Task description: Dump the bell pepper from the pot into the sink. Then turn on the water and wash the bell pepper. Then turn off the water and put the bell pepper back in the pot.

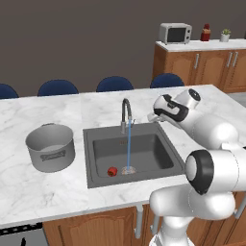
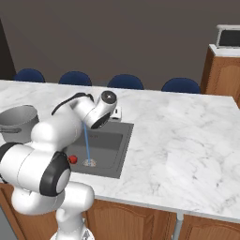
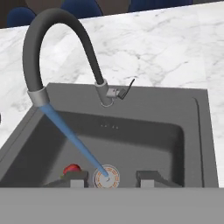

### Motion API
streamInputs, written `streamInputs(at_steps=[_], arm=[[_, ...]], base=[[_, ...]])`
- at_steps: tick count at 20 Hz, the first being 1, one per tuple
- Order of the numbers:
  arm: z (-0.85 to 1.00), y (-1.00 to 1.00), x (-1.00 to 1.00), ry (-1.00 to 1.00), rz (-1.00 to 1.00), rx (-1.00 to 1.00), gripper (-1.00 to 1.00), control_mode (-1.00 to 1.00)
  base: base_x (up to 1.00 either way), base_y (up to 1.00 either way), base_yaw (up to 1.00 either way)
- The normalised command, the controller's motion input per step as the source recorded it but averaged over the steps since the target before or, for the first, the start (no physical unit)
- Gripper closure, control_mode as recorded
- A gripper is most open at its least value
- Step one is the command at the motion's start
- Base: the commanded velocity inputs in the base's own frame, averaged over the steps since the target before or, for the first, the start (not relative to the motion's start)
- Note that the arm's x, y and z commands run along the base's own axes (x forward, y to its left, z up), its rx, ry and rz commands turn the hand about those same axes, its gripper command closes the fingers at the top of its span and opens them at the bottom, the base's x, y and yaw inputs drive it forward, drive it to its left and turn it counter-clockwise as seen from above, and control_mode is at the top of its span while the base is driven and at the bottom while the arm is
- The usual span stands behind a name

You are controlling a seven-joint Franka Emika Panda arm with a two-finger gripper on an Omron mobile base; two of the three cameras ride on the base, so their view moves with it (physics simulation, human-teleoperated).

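A thin blue stream of water (image 1: 129,149) (image 3: 74,140) runs from the dark gooseneck faucet (image 1: 126,113) (image 3: 57,26) onto the pale drain (image 3: 106,177) of the sink (image 1: 144,149) (image 2: 110,145) (image 3: 144,140). The small red bell pepper (image 1: 112,171) (image 2: 72,159) (image 3: 72,168) lies on the basin floor just left of the drain, beside the stream. The grey pot (image 1: 50,146) (image 2: 18,122) stands upright on the counter left of the sink. My gripper (image 1: 153,116) (image 2: 117,112) (image 3: 111,178) hovers over the sink's back right corner, to the right of the faucet, its fingers apart with nothing between them.
The faucet's lever handle (image 3: 127,89) sticks out at the spout's base. White marble counter (image 1: 202,96) surrounds the sink. Blue chairs (image 1: 114,84) line its far side. A microwave (image 1: 175,33) sits on wooden cabinets at the back right.
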Motion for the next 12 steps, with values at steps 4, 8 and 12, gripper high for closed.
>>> streamInputs(at_steps=[4, 8, 12], arm=[[0.0, 0.0, 0.0, 0.0, -0.05, 0.0, -1.0, -1.0], [0.0, 0.0, 0.0, 0.02, -0.02, 0.0, -1.0, -1.0], [0.0, 0.0, 0.0, 0.11, 0.0, 0.02, -1.0, -1.0]], base=[[0.0, 0.0, 0.0], [0.0, 0.0, 0.0], [0.0, 0.0, 0.0]])
